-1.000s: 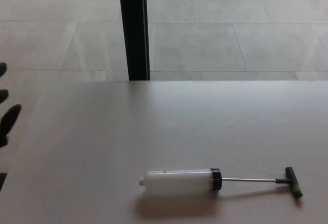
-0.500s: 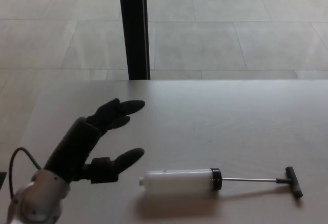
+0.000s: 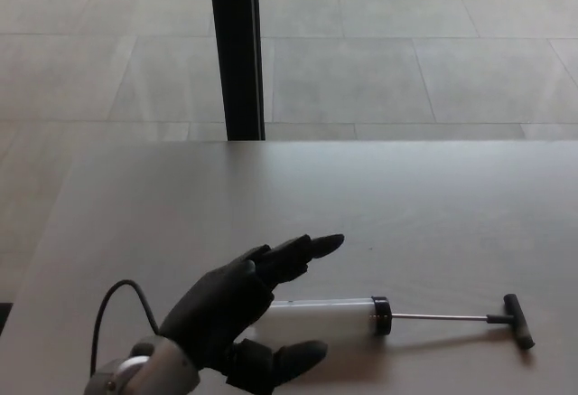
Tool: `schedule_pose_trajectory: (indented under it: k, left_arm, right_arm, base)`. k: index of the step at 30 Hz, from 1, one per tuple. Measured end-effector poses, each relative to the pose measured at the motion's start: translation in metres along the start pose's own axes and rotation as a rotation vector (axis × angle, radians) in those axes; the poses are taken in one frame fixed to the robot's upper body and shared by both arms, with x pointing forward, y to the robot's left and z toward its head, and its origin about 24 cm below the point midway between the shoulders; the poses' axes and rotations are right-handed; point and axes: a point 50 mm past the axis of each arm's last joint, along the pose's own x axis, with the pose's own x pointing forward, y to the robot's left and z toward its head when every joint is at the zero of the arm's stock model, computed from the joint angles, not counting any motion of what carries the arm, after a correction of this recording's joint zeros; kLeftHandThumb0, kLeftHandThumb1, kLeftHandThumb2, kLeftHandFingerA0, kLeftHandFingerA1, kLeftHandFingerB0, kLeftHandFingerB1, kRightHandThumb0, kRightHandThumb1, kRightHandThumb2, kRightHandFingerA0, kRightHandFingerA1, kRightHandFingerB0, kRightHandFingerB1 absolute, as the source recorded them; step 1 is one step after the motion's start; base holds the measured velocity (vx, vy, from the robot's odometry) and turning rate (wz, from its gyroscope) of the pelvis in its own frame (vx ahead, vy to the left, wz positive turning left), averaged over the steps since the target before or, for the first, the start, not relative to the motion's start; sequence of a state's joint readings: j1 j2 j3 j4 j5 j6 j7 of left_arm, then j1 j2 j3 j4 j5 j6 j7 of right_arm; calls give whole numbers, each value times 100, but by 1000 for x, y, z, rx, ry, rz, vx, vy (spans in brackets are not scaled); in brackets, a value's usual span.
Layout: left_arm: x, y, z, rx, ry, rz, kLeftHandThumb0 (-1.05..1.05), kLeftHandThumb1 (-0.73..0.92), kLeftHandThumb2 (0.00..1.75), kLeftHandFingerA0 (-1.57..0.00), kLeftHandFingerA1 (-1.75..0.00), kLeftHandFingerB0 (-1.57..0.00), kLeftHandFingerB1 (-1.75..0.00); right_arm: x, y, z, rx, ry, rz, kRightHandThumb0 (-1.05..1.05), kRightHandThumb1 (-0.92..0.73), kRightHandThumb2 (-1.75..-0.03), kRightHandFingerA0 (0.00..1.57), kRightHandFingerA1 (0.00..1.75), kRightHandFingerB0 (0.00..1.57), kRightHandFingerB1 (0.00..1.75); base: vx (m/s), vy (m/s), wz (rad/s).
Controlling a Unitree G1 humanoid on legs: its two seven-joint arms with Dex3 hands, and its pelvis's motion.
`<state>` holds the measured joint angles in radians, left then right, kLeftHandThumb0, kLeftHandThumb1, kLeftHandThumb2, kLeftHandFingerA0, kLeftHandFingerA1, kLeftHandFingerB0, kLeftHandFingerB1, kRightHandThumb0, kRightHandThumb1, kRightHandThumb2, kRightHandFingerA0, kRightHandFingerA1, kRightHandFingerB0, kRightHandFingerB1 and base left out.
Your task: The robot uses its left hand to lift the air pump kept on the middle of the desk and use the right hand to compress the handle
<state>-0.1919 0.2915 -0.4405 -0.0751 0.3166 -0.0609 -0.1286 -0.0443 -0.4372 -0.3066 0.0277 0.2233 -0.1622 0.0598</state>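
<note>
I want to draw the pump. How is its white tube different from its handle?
The white tube is fat, pale and long; the handle is a small, dark T-bar. The left hand partly covers the tube; the handle sits clear. Both lie flat on the desk, joined by a thin rod.

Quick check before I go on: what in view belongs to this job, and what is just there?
For the job:
- air pump, lying on the desk
- pump handle, rod extended
- left robot hand, open, over the pump's barrel end

Just there:
- black post
- tiled floor
</note>
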Motion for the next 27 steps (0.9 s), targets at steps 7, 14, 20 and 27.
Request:
schedule_pose_trajectory:
  k: [7,14,20,27]
  left_arm:
    - [3,-8,3,110,8,-47,-105,63,110,0,-15,-15,-17]
    - [7,-8,5,236,18,-71,-103,70,64,0,-21,-6,-31]
    - [14,-8,8,344,21,-79,-89,53,96,0,-36,-7,-42]
    - [21,-9,8,464,41,-79,-82,67,61,-5,-47,-21,-37]
  right_arm:
    - [0,5,-1,2,3,22,-74,-89,-67,46,44,46,39]
    - [0,8,0,3,0,32,-72,-89,-67,47,44,48,40]
    - [1,11,1,4,-4,45,-74,-87,-67,48,45,51,41]
    - [1,16,6,7,-27,67,-74,-86,-66,48,46,52,42]
  base:
    - [0,0,0]
    - [0,0,0]
    - [0,0,0]
    - [0,0,0]
